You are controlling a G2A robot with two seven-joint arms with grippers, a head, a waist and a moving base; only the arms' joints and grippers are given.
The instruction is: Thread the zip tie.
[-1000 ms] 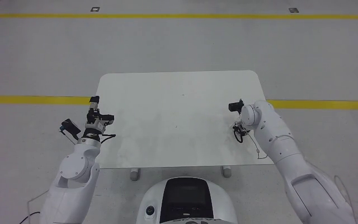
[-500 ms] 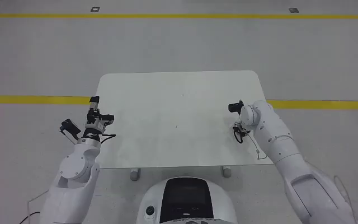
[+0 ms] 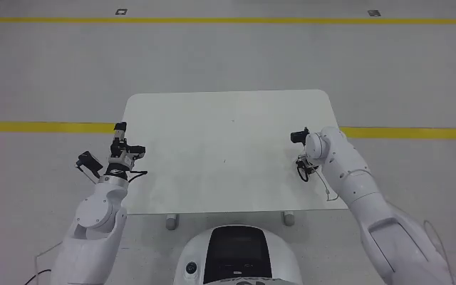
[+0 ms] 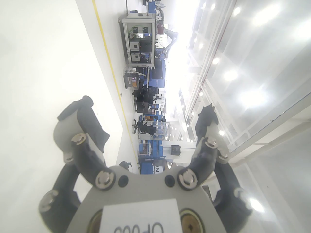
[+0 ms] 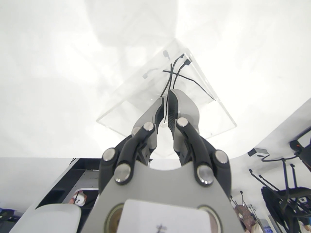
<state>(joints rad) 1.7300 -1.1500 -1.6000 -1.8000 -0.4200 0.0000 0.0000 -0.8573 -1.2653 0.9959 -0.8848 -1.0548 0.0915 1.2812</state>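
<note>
- Zip tie [image 5: 166, 109], thin and black, runs between the fingers of the right hand [image 5: 166, 96], above a clear tray [image 5: 218, 115].
- Right hand is pinched almost closed on it.
- Other black ties [image 5: 192, 79] lie crossed in the tray, which sits on the white surface [image 3: 228, 157].
- Left hand [image 4: 145, 107] is spread wide with nothing in it, at the surface's left edge.

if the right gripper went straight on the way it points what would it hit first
The right gripper, shut on a zip tie, would probably meet the clear tray first; depth is unclear.
</note>
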